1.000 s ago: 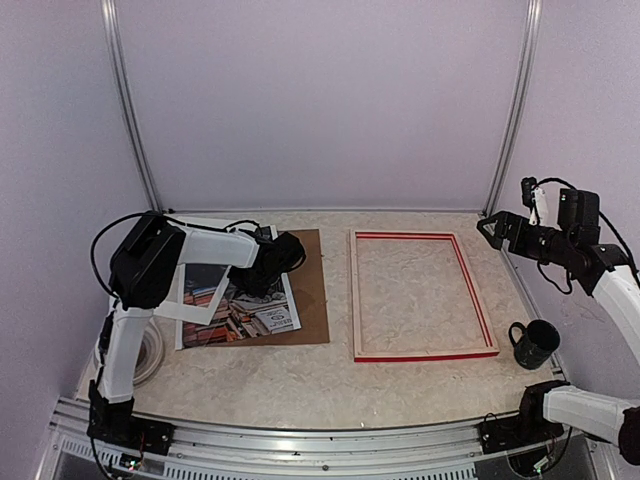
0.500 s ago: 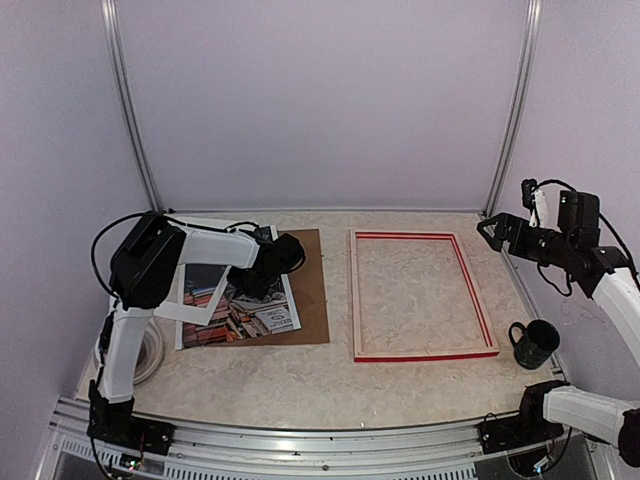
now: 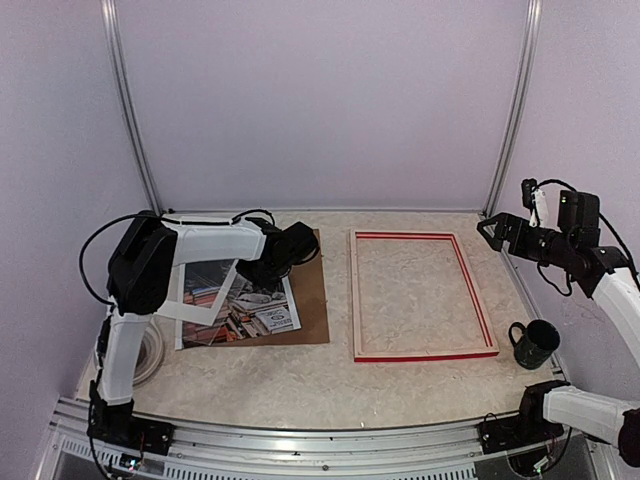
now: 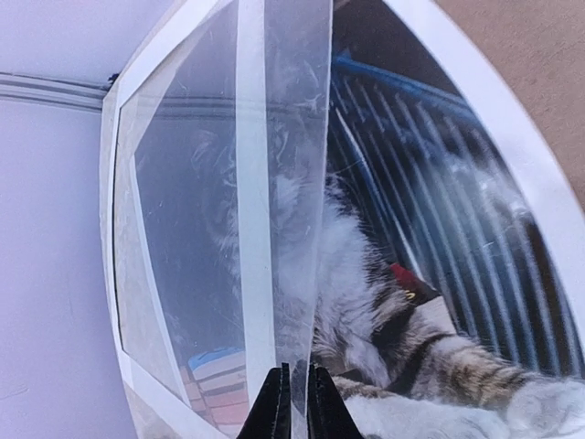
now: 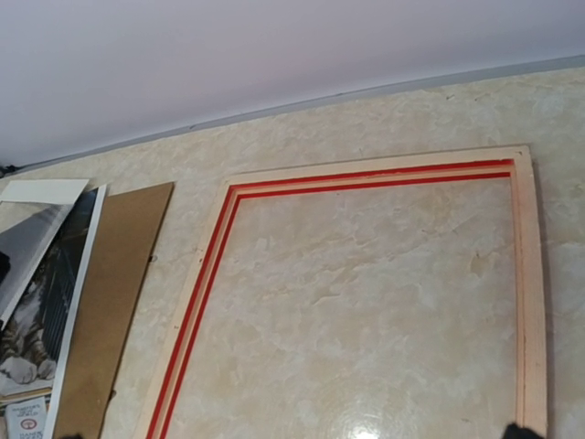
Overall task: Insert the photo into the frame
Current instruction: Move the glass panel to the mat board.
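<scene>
The photo (image 3: 250, 315) lies flat at the left of the surface, just below the left fingers (image 3: 265, 272), which pinch the edge of a clear sheet (image 4: 183, 229). The frame (image 3: 354, 300) lies to its right, long axis near-to-far. The right fingers (image 3: 484, 232) are spread and empty.

One each: photo (image 3: 255, 320), frame (image 3: 425, 354), pane (image 4: 183, 229), mug (image 3: 535, 343)
</scene>
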Robot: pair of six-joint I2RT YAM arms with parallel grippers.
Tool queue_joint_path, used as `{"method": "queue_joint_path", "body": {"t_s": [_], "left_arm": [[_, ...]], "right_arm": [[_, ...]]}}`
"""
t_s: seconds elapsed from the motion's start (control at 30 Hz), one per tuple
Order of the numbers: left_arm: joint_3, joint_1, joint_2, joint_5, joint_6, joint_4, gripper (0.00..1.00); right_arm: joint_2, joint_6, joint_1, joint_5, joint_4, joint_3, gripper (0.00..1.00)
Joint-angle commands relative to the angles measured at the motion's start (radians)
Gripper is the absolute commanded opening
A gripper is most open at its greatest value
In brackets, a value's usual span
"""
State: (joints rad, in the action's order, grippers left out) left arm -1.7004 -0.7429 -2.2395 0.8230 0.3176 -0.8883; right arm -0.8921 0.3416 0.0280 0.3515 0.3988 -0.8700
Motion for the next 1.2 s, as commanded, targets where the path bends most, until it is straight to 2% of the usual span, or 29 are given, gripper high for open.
{"method": "queue_joint_path", "body": {"t_s": [0.0, 0.27, 0.5, 0.57, 0.67, 0.77, 0.87, 1.03, 1.17], "left_arm": [[-0.072, -0.045, 0.058, -0.020, 0.036, -0.069, 0.09], [-0.184, -0.109, 0.081, -0.132, 0.059, -0.096, 0.10], [-0.274, -0.145, 0.040, -0.180, 0.070, -0.120, 0.14], [-0.259, -0.131, 0.061, -0.183, 0.068, -0.097, 0.23], [-0.225, -0.066, 0.110, -0.239, 0.063, -0.063, 0.34], [-0.141, 0.036, 0.186, -0.339, 0.058, 0.019, 0.53], [-0.086, 0.151, 0.270, -0.401, 0.060, 0.069, 0.72], [-0.058, 0.337, 0.317, -0.504, 0.063, 0.108, 0.97], [-0.095, 0.463, 0.295, -0.620, 0.061, 0.124, 0.99]], "right_arm": [[-0.001, -0.002, 0.005, -0.001, -0.020, 0.012, 1.00], [0.001, -0.002, 0.005, 0.001, -0.017, 0.004, 1.00], [0.001, -0.002, 0.005, -0.001, -0.022, 0.012, 1.00], [-0.010, 0.004, 0.005, 0.019, -0.028, 0.013, 1.00], [-0.037, 0.042, 0.006, 0.129, -0.076, 0.023, 1.00], [-0.063, 0.110, 0.037, 0.232, -0.160, 0.035, 1.00], [-0.109, 0.159, 0.128, 0.188, -0.203, 0.011, 1.00], [-0.271, 0.178, 0.335, 0.086, -0.237, -0.110, 1.00], [-0.436, 0.181, 0.445, 0.046, -0.236, -0.221, 1.00]]}}
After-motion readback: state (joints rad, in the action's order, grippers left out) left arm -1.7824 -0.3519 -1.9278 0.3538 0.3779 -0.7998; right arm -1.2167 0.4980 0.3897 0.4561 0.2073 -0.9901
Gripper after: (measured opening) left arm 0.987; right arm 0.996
